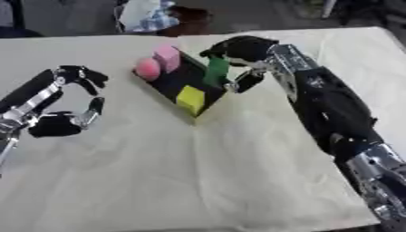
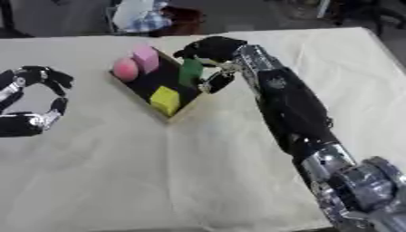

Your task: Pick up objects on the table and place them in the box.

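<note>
Right hand: the right hand (image 1: 238, 52) hangs over the far right edge of the box, its arm running in from the lower right corner and stretched diagonally across the tabletop, wrist bent down toward the box.
Right fingers: curled round the upper part of a green block (image 1: 215, 71), thumb on the near side; the block stands upright, its lower end inside the box.
Left hand: the left hand (image 1: 75, 97) hovers above the tabletop at the left, well apart from the box, forearm coming in from the left edge.
Left fingers: bent into an open hook with a narrow gap to the thumb, holding nothing.
Box: a shallow box (image 1: 164, 89) with a black floor and pale walls, set askew on the tabletop, one corner pointing toward the near edge.
Box contents: a yellow cube (image 1: 190, 97) at the near corner; a pink ball (image 1: 147, 68) and a pink block (image 1: 167, 56) side by side at the far end.
Tabletop: the tabletop (image 1: 158, 172) is covered in a cream cloth with soft creases.
</note>
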`<state>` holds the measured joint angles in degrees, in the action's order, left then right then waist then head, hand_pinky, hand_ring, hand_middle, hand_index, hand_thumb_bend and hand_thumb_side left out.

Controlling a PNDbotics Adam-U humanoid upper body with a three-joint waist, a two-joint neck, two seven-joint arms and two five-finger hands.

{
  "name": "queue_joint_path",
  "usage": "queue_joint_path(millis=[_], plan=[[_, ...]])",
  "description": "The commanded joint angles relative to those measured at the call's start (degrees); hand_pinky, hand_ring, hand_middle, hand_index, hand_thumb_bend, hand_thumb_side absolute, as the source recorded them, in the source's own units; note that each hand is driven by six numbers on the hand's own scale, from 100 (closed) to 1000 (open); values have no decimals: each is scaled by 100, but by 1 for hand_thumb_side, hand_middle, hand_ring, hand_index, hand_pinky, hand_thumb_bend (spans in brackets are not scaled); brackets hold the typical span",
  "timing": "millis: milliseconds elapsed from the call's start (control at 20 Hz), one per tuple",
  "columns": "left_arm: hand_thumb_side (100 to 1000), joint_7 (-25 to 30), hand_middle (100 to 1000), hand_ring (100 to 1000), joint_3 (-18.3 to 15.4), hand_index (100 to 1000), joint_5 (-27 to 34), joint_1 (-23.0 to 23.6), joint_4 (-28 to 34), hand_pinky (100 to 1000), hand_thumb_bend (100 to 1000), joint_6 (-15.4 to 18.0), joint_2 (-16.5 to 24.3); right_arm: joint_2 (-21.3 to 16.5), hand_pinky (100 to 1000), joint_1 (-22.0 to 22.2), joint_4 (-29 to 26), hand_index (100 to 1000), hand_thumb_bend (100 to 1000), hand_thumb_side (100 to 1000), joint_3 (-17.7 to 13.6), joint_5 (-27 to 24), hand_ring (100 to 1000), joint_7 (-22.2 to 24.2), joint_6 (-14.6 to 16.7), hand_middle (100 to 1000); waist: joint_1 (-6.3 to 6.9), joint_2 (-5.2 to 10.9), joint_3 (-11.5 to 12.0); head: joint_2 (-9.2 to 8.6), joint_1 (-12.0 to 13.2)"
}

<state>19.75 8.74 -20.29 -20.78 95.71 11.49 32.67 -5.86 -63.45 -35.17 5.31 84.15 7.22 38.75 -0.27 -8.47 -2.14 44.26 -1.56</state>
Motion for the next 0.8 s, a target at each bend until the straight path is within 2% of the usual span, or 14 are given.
queue_joint_path(millis=[50, 150, 250, 400, 550, 700, 800], plan=[[413, -4, 663, 634, -59, 830, 32, -85, 69, 799, 100, 6, 93, -43, 854, -81, 34, 1000, 100, 386, -38, 125, 856, -61, 1, 845, 51, 131, -15, -14, -3], [415, -6, 663, 634, -59, 830, 33, -83, 66, 799, 100, 5, 87, -47, 861, -57, 58, 1000, 100, 513, -20, 172, 867, -100, 54, 900, 50, 131, -27, -14, 8], [417, -11, 663, 634, -63, 830, 33, -76, 65, 799, 100, 5, 89, -60, 865, -45, 34, 1000, 100, 587, -9, 185, 877, -153, 115, 950, 50, 133, -38, -14, 12], [412, -24, 662, 633, -76, 830, 31, -65, 68, 799, 100, 4, 92, -109, 869, -42, -85, 1000, 100, 588, 34, 142, 884, -239, 233, 973, 49, 137, -52, -14, 20], [411, -45, 661, 632, -92, 829, 33, -53, 76, 799, 100, 3, 91, -212, 869, -16, -324, 1000, 100, 448, 66, -19, 882, -333, 348, 959, 47, 136, -65, -14, 39], [414, -94, 659, 630, -123, 828, 37, -24, 93, 799, 100, -1, 87, -404, 868, 63, -695, 1000, 100, 243, 51, -279, 870, -506, 502, 934, 38, 129, -76, -14, 79], [413, -157, 653, 625, -151, 824, 45, 0, 113, 797, 100, -6, 80, -577, 863, 158, -988, 1000, 100, 180, 9, -470, 856, -673, 618, 916, 25, 119, -84, -14, 109]])
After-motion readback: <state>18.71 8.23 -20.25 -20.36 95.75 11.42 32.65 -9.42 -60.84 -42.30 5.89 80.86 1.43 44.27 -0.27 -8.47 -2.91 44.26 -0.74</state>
